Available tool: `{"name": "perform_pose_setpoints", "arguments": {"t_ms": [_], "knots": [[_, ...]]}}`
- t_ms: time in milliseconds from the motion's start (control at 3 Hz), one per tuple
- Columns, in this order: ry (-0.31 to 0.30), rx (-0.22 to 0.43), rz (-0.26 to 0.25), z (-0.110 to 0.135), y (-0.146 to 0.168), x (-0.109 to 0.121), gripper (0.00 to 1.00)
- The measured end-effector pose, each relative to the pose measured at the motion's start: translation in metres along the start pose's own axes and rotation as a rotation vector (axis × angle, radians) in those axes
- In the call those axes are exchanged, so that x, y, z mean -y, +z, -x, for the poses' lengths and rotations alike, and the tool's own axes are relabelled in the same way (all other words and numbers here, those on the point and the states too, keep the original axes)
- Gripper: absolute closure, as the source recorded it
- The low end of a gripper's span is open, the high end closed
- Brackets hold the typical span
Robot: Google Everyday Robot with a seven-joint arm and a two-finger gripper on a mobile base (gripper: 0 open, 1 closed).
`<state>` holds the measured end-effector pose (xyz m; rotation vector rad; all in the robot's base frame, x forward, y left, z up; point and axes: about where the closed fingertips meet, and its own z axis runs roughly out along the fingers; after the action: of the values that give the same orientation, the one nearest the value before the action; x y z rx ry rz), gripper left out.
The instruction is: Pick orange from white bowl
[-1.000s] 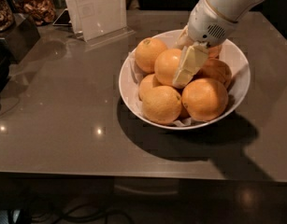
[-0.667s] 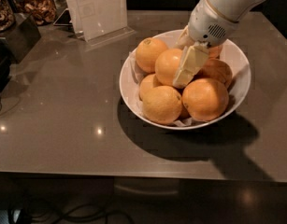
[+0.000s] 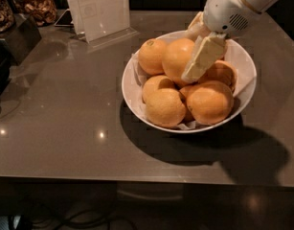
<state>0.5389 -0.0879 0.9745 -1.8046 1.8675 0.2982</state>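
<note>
The white bowl (image 3: 246, 63) stands on the grey table, lined with white paper and holding several oranges. My gripper (image 3: 186, 56) reaches down into it from the upper right. Its near finger (image 3: 204, 56) lies across the right side of a large smooth orange (image 3: 173, 56) at the top of the pile, and the far finger (image 3: 195, 27) shows behind that fruit. The gripper is shut on this orange, which sits a little higher than its neighbours. An orange with a stem dimple (image 3: 151, 55) is just left of it. Two more oranges (image 3: 164, 107) (image 3: 209, 101) lie at the front.
A clear plastic sign holder (image 3: 101, 8) stands behind the bowl to the left. A dark box (image 3: 15, 37) and containers of brown dried food (image 3: 34, 6) are at the far left. The table's front edge (image 3: 137, 181) runs below the bowl.
My gripper and the orange between its fingers have risen slightly and shifted a little away from the pile. The other oranges and the bowl have stayed put.
</note>
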Motion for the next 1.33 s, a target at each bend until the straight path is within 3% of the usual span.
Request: {"name": "perform_pose_setpoints", "arguments": {"t_ms": [333, 667, 1333], "knots": [[-0.020, 0.110, -0.041, 0.008, -0.030, -0.008, 1.00], [-0.019, 0.239, -0.038, 0.007, -0.049, -0.020, 1.00], [-0.012, 0.378, -0.015, 0.001, -0.078, -0.078, 1.00]]}}
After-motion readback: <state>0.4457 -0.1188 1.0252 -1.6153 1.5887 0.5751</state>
